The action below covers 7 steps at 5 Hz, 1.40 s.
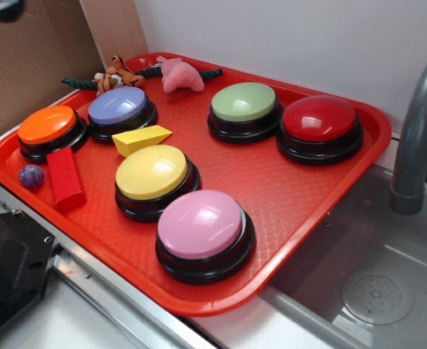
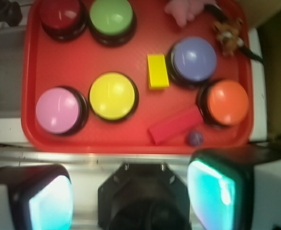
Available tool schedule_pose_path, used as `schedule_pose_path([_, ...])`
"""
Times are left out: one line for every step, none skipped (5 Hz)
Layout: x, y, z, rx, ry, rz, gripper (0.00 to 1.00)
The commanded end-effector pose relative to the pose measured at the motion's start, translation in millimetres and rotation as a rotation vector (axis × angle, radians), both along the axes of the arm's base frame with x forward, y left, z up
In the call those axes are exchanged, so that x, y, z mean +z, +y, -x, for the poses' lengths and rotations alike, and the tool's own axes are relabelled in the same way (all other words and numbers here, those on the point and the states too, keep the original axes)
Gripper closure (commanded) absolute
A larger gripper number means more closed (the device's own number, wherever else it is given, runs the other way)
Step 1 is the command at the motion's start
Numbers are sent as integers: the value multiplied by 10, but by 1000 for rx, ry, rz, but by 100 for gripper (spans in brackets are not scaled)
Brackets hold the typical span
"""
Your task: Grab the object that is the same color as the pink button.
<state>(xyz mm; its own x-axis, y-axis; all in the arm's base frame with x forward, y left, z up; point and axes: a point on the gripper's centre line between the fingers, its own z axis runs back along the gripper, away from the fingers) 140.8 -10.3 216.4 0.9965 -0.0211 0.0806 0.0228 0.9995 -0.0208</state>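
The object, a small pink plush toy (image 1: 180, 75), lies at the far edge of the red tray (image 1: 293, 189). In the wrist view this plush (image 2: 183, 10) shows at the top edge, partly cut off. The pink button (image 1: 201, 225) stands at the tray's near corner, and in the wrist view the same button (image 2: 58, 110) is at the lower left. My gripper (image 2: 133, 196) hangs high above the counter just off the tray's near edge, far from the plush. It is open wide, and nothing sits between its teal pads (image 2: 51, 203).
The tray also holds the yellow (image 1: 152, 172), green (image 1: 244, 102), red (image 1: 319, 118), lavender (image 1: 118, 107) and orange (image 1: 47, 125) buttons. A tiger plush (image 1: 117, 73), yellow wedge (image 1: 140, 138), red block (image 1: 65, 178) and purple ball (image 1: 31, 176) lie there too. A grey faucet (image 1: 417, 131) and sink (image 1: 373, 276) are at the right.
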Motion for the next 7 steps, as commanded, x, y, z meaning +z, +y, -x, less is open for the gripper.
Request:
schedule_pose_path([-195, 309, -512, -8, -73, -214, 0])
schedule_pose_path([-432, 560, -842, -11, -130, -269, 0])
schedule_pose_path([-730, 737, -1228, 10, -129, -314, 0])
schedule_pose_path([-992, 821, -1514, -10, -153, -330, 0])
schedule_pose_path([-1238, 884, -1805, -31, -146, -344, 0])
schedule_pose_path([-1320, 855, -1953, -45, -166, -338, 0])
schedule_pose_path([-1522, 873, -2155, -28, -141, -346, 0])
